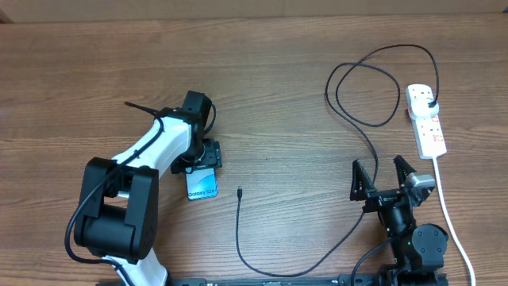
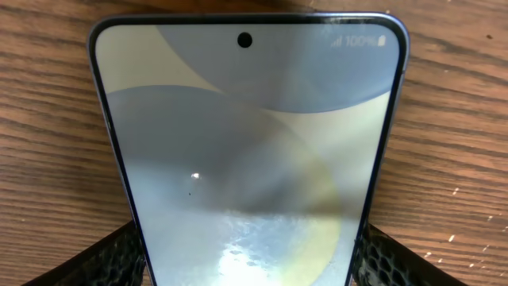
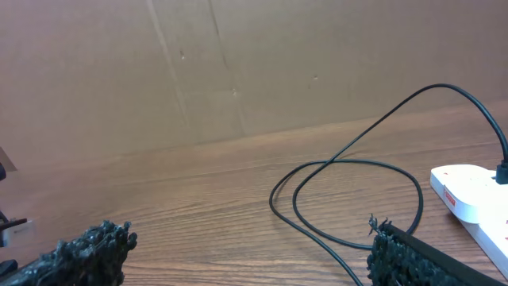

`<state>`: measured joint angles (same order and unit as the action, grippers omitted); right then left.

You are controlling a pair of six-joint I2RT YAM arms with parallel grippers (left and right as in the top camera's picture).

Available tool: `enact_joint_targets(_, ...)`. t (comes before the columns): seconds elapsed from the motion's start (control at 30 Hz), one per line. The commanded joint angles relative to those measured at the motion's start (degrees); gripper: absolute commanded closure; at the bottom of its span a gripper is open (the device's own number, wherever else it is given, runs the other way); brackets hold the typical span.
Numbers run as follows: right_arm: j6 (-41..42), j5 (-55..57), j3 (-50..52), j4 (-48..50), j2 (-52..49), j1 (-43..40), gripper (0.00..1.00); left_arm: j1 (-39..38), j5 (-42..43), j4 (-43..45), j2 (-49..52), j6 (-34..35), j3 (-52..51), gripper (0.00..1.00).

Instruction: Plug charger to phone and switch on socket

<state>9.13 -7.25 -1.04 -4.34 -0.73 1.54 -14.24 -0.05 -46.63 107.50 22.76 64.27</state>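
The phone [image 1: 202, 187] lies on the table with its lit screen up and "Galaxy" text at its near edge. My left gripper [image 1: 204, 156] is shut on the phone, one finger on each long side; the screen fills the left wrist view [image 2: 246, 159]. The charger cable [image 1: 361, 119] loops from its black plug in the socket [image 1: 426, 119], a white power strip at the right, down to its free tip [image 1: 239, 191] right of the phone. It also shows in the right wrist view [image 3: 349, 171]. My right gripper [image 1: 383, 176] is open and empty beside the cable.
The socket's thick white cord [image 1: 451, 214] runs down the right side toward the front edge. A brown cardboard wall [image 3: 198, 71] stands behind the table. The socket's end shows at the right of the right wrist view [image 3: 468, 191].
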Motion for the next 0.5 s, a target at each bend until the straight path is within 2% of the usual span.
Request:
enact_joint_targets(0.0, -0.24, -0.15, 0.57, 0.17, 0.57, 0.33, 0.00, -0.46, 7.19, 1.46, 4.68, -0.07, -3.28, 0.29)
enact_joint_targets(0.3, -0.22, -0.15, 0.57, 0.15, 0.57, 0.33, 0.00, -0.46, 7.45, 1.77, 4.68, -0.04, -3.28, 0.26)
enact_joint_targets(0.47, -0.22, -0.15, 0.57, 0.17, 0.57, 0.33, 0.00, -0.46, 7.43, 1.77, 4.68, -0.04, -3.28, 0.30)
